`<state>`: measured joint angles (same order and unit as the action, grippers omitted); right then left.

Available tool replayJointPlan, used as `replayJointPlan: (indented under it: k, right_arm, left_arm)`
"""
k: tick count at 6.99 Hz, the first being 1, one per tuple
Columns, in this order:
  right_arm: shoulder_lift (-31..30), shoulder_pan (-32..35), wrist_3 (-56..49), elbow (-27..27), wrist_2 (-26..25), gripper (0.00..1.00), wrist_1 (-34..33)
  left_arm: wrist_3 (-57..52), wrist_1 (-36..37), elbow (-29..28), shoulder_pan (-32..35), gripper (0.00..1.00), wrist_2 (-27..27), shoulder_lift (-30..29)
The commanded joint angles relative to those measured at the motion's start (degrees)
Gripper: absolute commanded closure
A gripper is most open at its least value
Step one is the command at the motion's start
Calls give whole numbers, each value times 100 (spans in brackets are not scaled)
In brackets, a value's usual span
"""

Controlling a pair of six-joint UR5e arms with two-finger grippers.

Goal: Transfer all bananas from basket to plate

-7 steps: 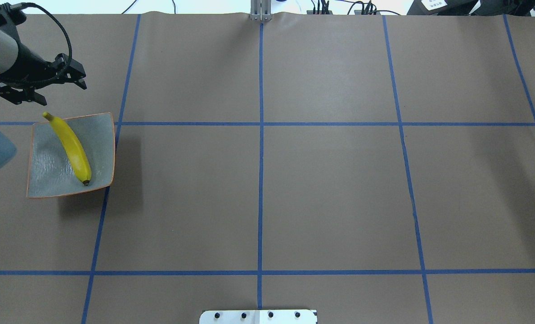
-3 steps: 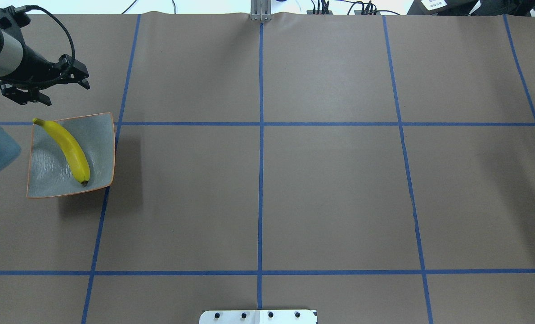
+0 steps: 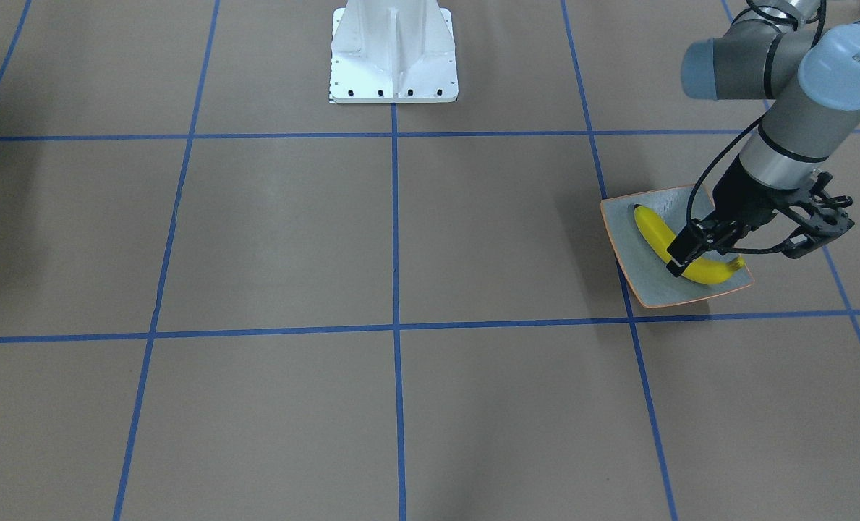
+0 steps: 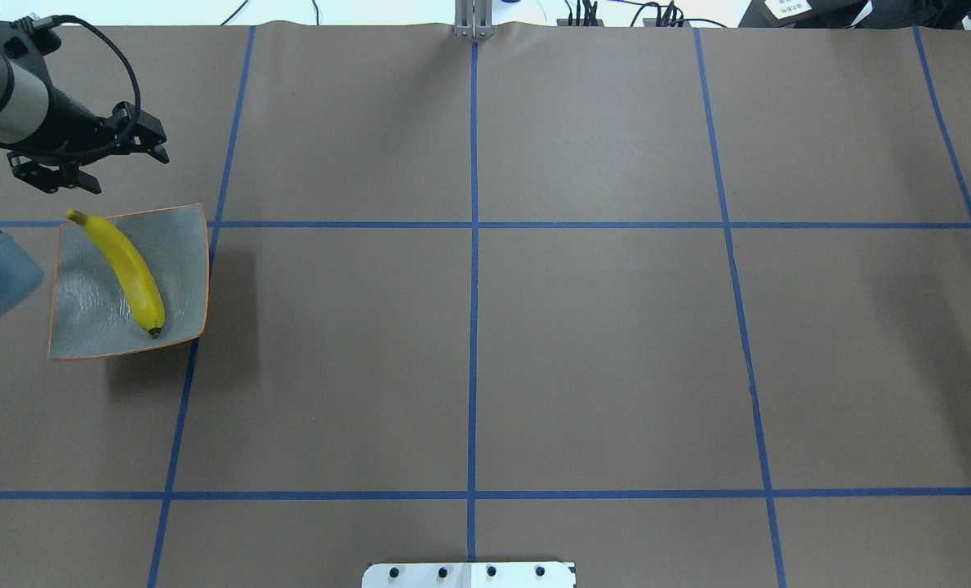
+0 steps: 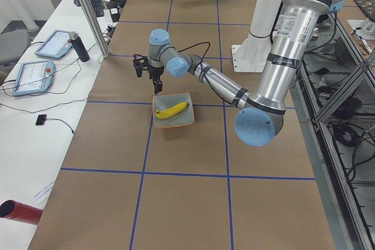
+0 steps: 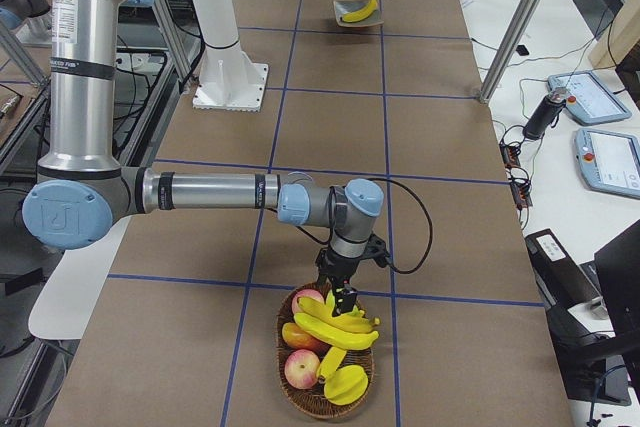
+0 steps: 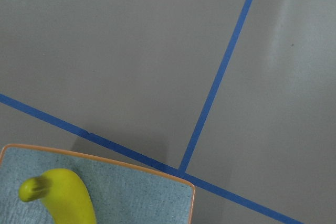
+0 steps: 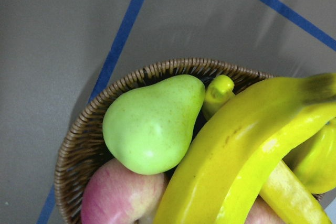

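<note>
yellow against grey-blue, one banana lies slantwise on the plate, its stem end at the far left corner and its dark tip near the front rim. the plate sits at the table's left end. the left gripper hangs just beyond the plate's far edge, jaws spread wide and holding nothing. at the other end, the woven basket holds the other bananas, heaped with a green pear and a reddish apple. the right gripper is low over that heap; i cannot tell how its jaws stand.
</note>
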<state>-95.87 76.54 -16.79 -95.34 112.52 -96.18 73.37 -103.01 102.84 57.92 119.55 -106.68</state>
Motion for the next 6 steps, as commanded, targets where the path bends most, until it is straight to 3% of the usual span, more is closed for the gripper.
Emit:
replayJointPlan:
  k: [1,6]
  right_arm:
    - [-81,-95,-114,-55,-37,0,-32]
    - [-239,-201,-536,-46,-204,2,-41]
  left_arm:
    - [29,-44,-27,-18,0,-2,16]
    - [11,-70,8,-18,0,-2,51]
